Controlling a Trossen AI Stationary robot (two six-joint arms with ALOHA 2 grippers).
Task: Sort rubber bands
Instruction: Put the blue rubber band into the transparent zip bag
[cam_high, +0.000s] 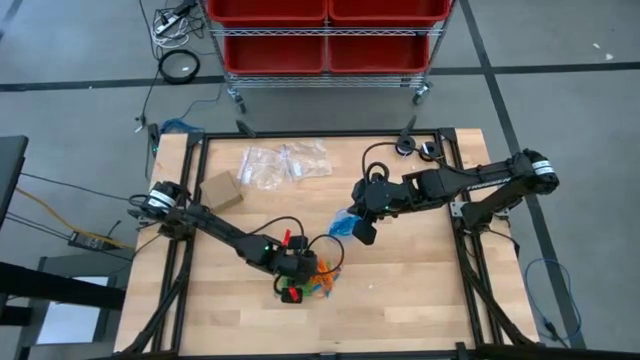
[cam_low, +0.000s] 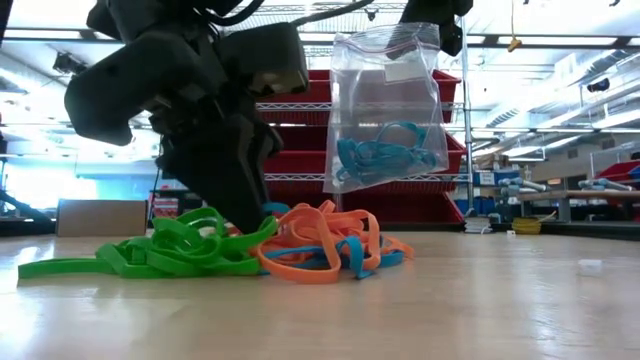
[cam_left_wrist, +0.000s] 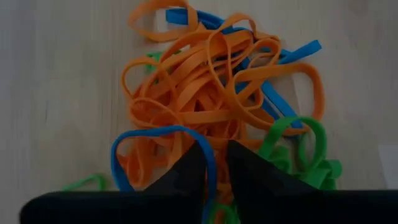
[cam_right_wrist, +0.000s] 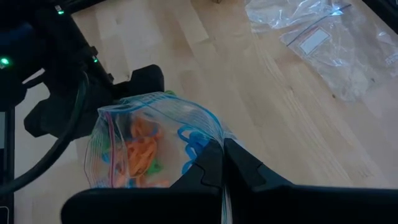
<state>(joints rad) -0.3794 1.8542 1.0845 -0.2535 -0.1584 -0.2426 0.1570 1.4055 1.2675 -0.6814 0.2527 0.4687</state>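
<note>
A tangled pile of rubber bands lies on the wooden table, mostly orange, with green ones on one side and a few blue among them. It also shows in the high view. My left gripper is down at the near edge of the pile, slanting down, its fingers a narrow gap apart. A blue band loops around one fingertip. My right gripper is up over the table's middle, shut on a clear zip bag that holds blue bands. My left gripper comes at the pile slanting down from above. One strand of the blue band runs through the gap between the fingers, along the inner side of one finger. I cannot tell whether it is pinched. The band lies on the pile. My right gripper pinches the bag's top rim between its two fingers, at one side of the open mouth. The bag hangs below the fingers, clear of the table, mouth up, with the blue bands resting in its lower part.
Several spare clear bags lie at the table's far side, and a small cardboard box sits at the far left. A wire rack with red bins stands beyond the far edge. Bare wood shows at the near right.
</note>
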